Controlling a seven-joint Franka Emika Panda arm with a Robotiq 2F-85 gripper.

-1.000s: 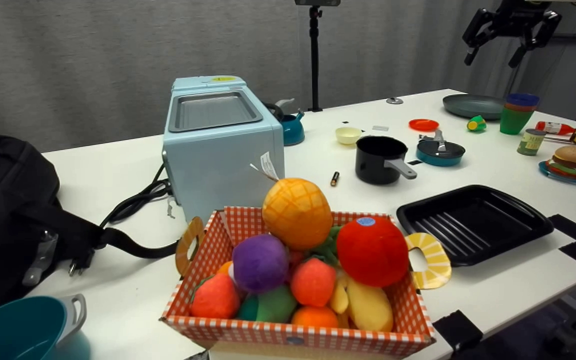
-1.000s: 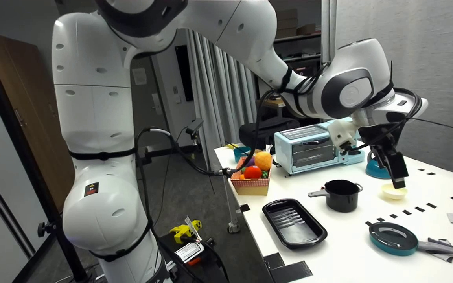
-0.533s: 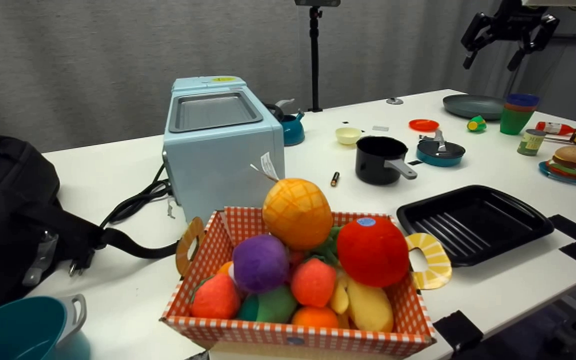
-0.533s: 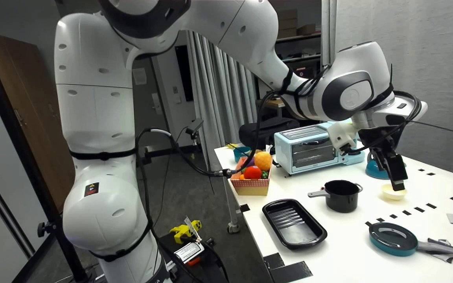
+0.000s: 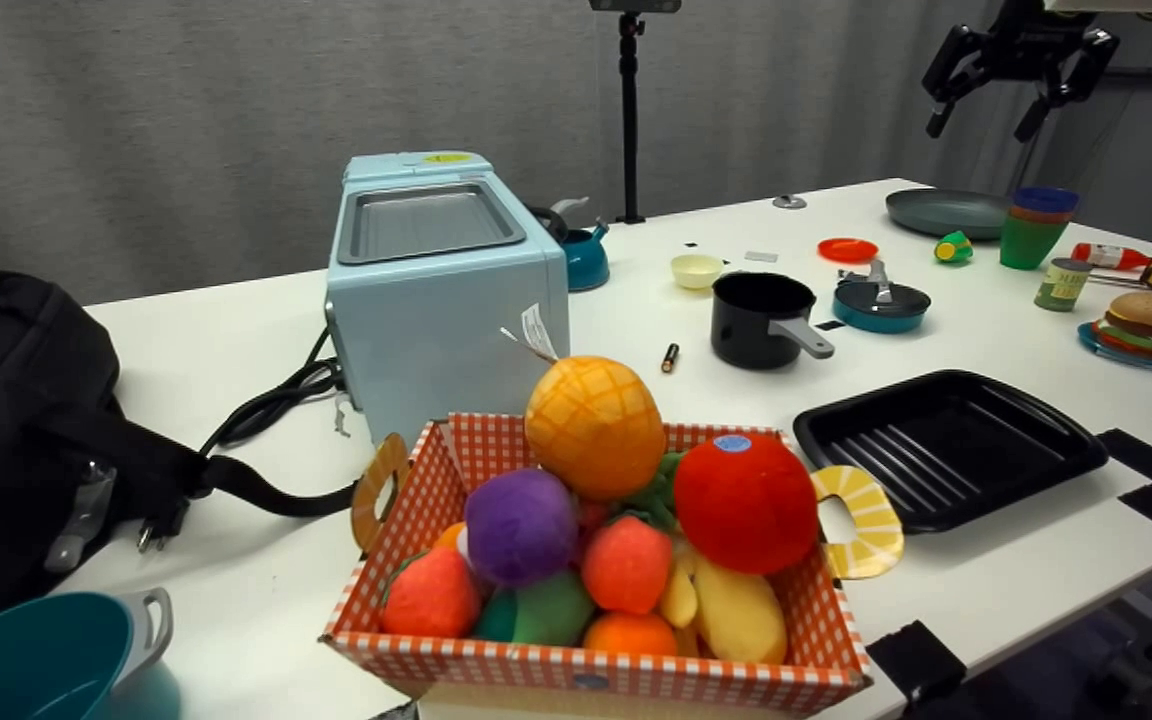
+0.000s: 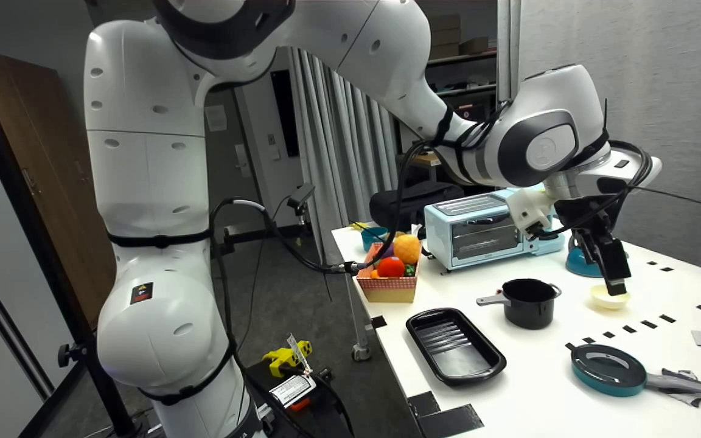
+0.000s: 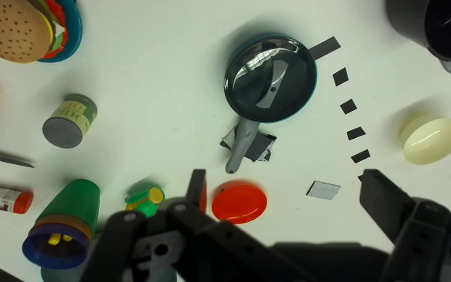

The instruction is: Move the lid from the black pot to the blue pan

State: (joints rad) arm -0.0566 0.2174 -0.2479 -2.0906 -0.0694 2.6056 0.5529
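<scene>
In the wrist view the black two-fingered gripper (image 7: 284,176) is occupying the six o'clock side; its dark fingers (image 7: 384,203) are standing wide apart, the flat white tabletop (image 7: 163,98) showing between them; towards two o'clock in an exterior view its black housing (image 5: 1026,45) is being cut off by the frame. The small round dark glossy lid (image 7: 266,80) is lying on the shallow round blue pan (image 6: 607,384), hiding the inside; bright glints are veiling part of its surface, and whether the pale grey strip (image 7: 276,78) across it is standing up as a grip, I cannot tell; the pan's grey handle (image 7: 244,139) is pointing to seven o'clock in the wrist view, covering part of a crumpled silver-and-black scrap (image 7: 258,148). The small round black pot (image 6: 529,311) is standing with its mouth uncovered, between two and three o'clock of the pan in the wrist view; there the corner is cropping it, its dark floor proving hard to make out. In an exterior view a gripper finger is masking part of the small round cream-coloured bowl (image 6: 607,300); in an exterior view the light-blue boxy oven (image 5: 451,340) is concealing part of the teal kettle (image 5: 586,262); the sesame-topped toy burger (image 7: 12,29) is running off the wrist view at ten o'clock.
</scene>
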